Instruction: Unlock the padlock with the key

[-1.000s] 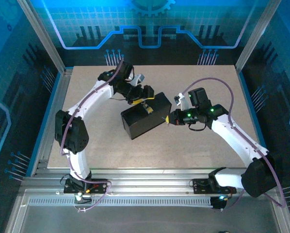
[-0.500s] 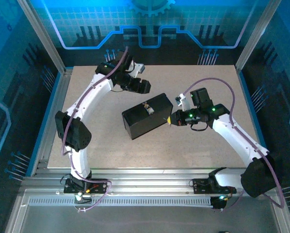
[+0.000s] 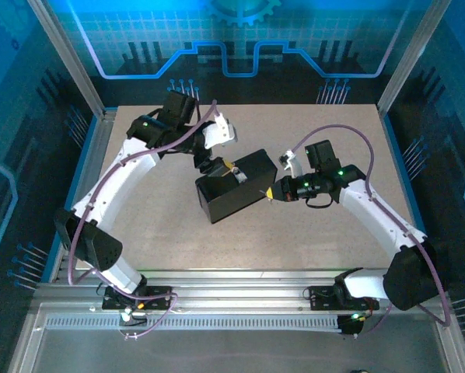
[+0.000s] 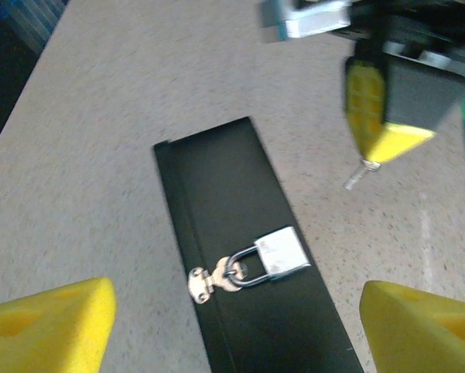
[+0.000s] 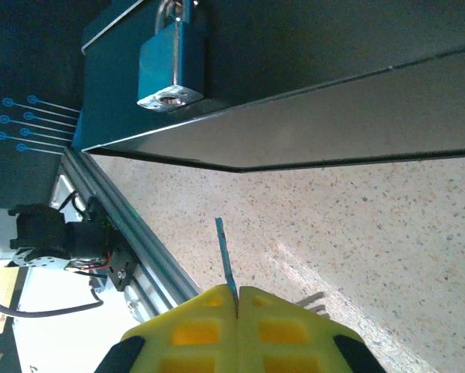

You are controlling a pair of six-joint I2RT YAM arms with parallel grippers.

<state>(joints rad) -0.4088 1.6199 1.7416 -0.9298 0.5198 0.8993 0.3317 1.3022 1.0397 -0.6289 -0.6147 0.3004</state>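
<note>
At the right gripper (image 5: pixel 236 299), the yellow fingers are clamped together on the key (image 5: pixel 225 256). Its thin blade points toward the black box (image 5: pixel 333 47) and stops short of it. The padlock (image 4: pixel 281 252) lies against the box, its shackle through the hasp (image 4: pixel 205 281), apart from the key. Above the box, the left gripper (image 3: pixel 217 165) stands wide apart, holding nothing. The box rests on the desk (image 3: pixel 310 233).

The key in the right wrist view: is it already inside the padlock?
No, the key sticks out of the shut right gripper with its tip in free air, apart from the padlock.
</note>
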